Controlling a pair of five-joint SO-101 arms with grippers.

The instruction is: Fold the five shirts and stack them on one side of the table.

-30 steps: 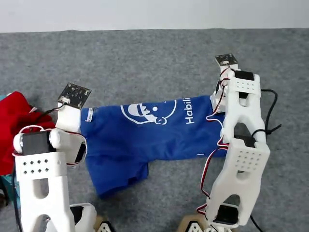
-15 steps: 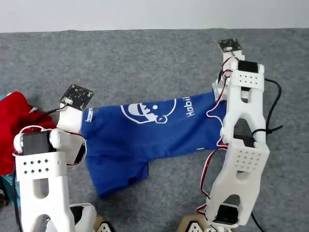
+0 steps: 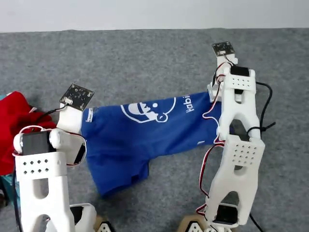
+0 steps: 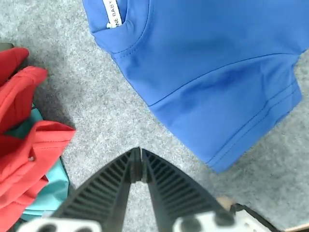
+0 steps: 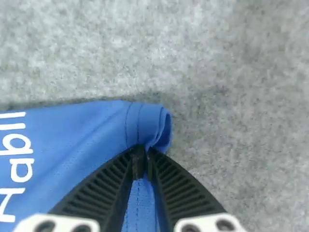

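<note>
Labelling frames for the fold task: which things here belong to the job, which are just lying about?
Job:
blue shirt, hem clamped in right pincer
red shirt
teal garment
left pincer, shut, empty

Lying about:
grey table surface, nothing loose on it

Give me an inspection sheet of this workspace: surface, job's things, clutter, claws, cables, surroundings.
Surface: grey fuzzy table cover.
Job's things: blue shirt folded in half, print up, between the arms; red garments heaped beside the left arm, with a teal garment partly under them.
Clutter: nothing seen.
Claws: left claw shut and empty, above the cover near the shirt's collar; right claw shut on the blue shirt's stitched edge.
Cables: red and white wires along the right arm; black cable looping at its side.
Surroundings: pale wall beyond the table.
</note>
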